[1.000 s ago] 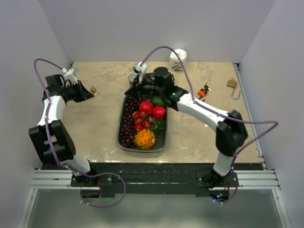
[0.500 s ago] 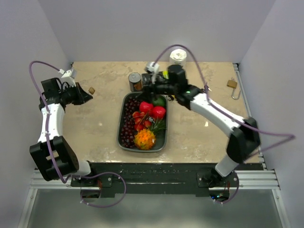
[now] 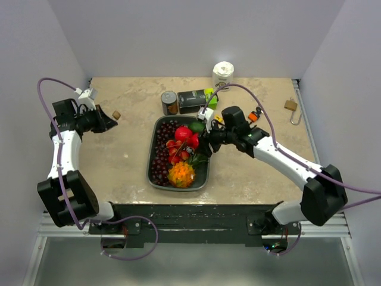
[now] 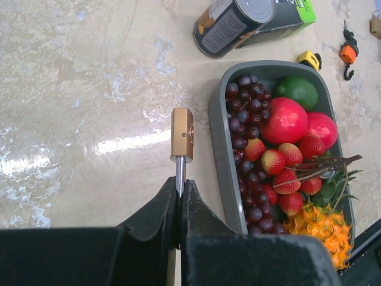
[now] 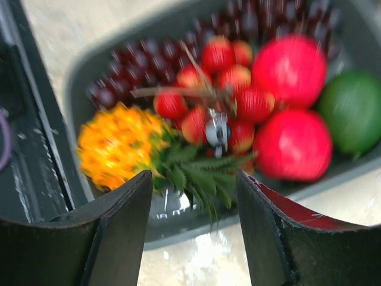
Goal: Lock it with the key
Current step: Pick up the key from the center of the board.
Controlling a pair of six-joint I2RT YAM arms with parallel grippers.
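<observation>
Two items govern your next move: the key and the padlock. Your left gripper point(image 4: 180, 186) is pressed together on the shackle point(image 4: 180, 168) of the brass padlock point(image 4: 181, 134), with the lock body pointing away from the fingers. It hangs over bare table point(image 4: 89, 89) at the left of the overhead view, well apart from the tray point(image 3: 150, 165). Your right gripper point(image 5: 193, 179) is spread wide and holds nothing. A small silver piece, judged to be the key point(image 5: 217, 132), lies on the strawberries point(image 5: 256, 104) in the tray. It sits at the centre of the right wrist frame, between the two fingers' lines, its long axis roughly up-and-down there; blur prevents confirmation. Your right arm is the nearer, and a straight descent should reach it.
</observation>
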